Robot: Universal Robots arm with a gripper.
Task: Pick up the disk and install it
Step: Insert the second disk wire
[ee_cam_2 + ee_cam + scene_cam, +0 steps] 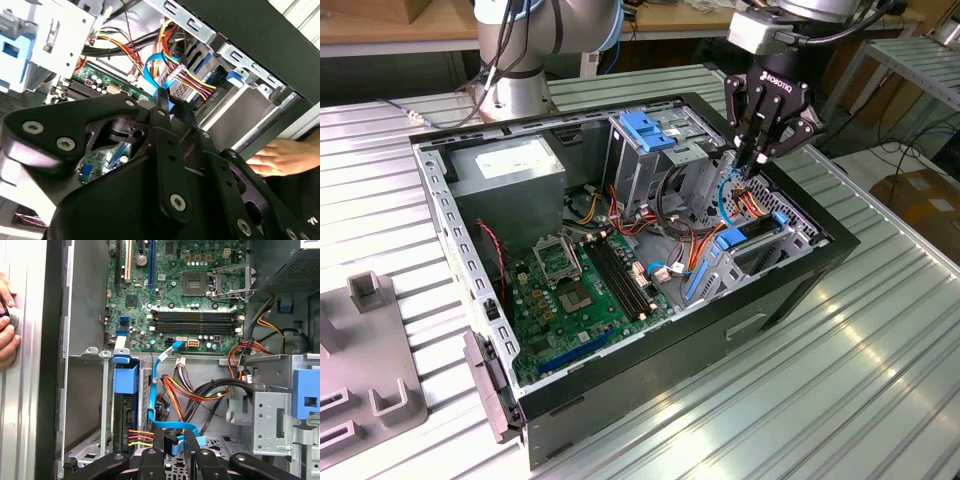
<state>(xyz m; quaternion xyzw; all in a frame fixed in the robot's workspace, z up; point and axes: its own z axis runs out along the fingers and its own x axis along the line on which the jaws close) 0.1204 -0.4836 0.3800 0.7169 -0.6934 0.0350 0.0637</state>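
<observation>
The disk [124, 410] was seen already seated edgewise in its bay at the case [800, 285] front, blue rail [125, 378] on top, pwr leads plugged in. The gripper [757, 152] hung just above the bay. Fingers [151, 462] were drawn near together around a blue cable [172, 432]; a firm clamp couldn't be confirmed. Install was judged near done. A hand [6, 322] lay beside the case.

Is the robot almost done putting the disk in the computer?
It looks far along. Done: the flat grey-metal disk in its bright blue plastic carrier appears to sit in the bay of the open black computer case, not in the gripper. In hand: the black gripper hovers right over that bay, beside a flat blue cable. Left: I can't tell whether the disk is pushed fully home.
</observation>
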